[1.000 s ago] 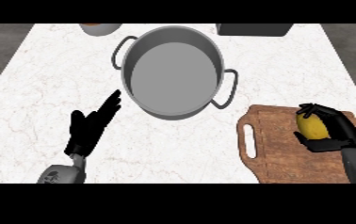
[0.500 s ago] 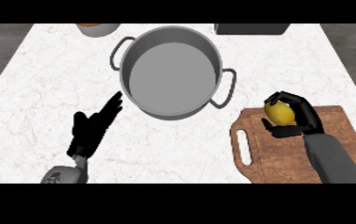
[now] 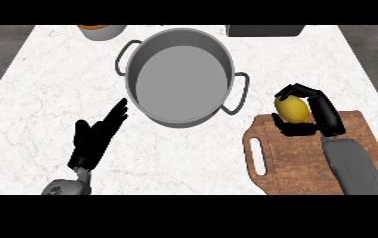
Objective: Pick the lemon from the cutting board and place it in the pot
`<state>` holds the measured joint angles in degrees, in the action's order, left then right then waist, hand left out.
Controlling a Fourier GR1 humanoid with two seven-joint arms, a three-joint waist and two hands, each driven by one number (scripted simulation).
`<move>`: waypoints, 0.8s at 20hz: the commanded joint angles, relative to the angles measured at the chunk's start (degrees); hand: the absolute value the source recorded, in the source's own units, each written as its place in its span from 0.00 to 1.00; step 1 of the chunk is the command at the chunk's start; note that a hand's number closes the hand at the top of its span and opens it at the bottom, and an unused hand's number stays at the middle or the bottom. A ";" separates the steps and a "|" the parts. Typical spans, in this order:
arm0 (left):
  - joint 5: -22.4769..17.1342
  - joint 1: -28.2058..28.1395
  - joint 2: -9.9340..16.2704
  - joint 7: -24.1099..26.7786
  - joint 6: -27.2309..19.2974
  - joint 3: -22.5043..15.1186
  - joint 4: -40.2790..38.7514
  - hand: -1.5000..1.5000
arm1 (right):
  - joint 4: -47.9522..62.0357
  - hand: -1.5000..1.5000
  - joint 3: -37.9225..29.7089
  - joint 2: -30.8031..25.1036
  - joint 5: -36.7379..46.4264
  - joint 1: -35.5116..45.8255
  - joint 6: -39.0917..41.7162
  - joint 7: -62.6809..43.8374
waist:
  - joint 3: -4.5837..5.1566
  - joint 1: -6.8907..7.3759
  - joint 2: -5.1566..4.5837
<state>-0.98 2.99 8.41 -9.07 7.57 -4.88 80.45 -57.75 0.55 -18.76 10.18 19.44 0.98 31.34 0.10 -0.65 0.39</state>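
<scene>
A yellow lemon (image 3: 292, 109) is held in my right hand (image 3: 320, 113), whose fingers curl round it above the far left corner of the brown wooden cutting board (image 3: 295, 167). The grey pot (image 3: 179, 77) with two side handles stands on the counter to the left of the lemon, its right handle a short way from it. My left hand (image 3: 94, 139) rests open at the lower left, fingers pointing up toward the pot's near left side.
The white marble counter (image 3: 52, 82) spreads around the pot. A bowl with orange contents (image 3: 102, 30) sits at the far edge, left of the pot. A dark flat object (image 3: 266, 30) lies at the far edge on the right.
My right hand has carried the lemon up and to the left, from the board's right part to its far left corner, closer to the pot. The left hand has stayed still.
</scene>
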 commanded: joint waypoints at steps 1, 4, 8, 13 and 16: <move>-0.67 1.06 0.37 -0.07 0.91 0.97 -0.58 0.50 | -13.25 1.00 2.51 0.54 3.40 -0.36 -4.55 -9.88 | 0.00 -0.14 -0.02; -1.04 0.16 0.49 -0.94 1.52 0.91 1.14 0.50 | -20.82 1.00 5.09 0.58 6.74 0.45 -4.81 -19.00 | -0.03 0.17 -0.09; 0.25 0.53 -1.28 -1.21 0.05 -0.14 1.35 0.50 | -24.47 1.00 7.04 1.75 10.98 7.17 -4.81 -31.41 | -0.05 0.83 -0.16; 0.46 2.12 -0.71 0.01 1.03 1.00 -2.34 0.50 | -27.66 1.00 10.28 2.79 14.66 15.22 0.66 -43.53 | -0.04 0.91 -0.28; 1.84 1.84 -1.25 1.83 0.80 0.22 -3.54 0.50 | -20.80 1.00 11.19 6.00 17.58 23.08 1.11 -46.42 | -0.06 1.32 -0.40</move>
<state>-0.36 4.94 8.13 -7.40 8.98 -3.67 77.11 -80.86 10.34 -14.94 25.00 34.67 -0.02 -8.42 0.06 0.34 0.05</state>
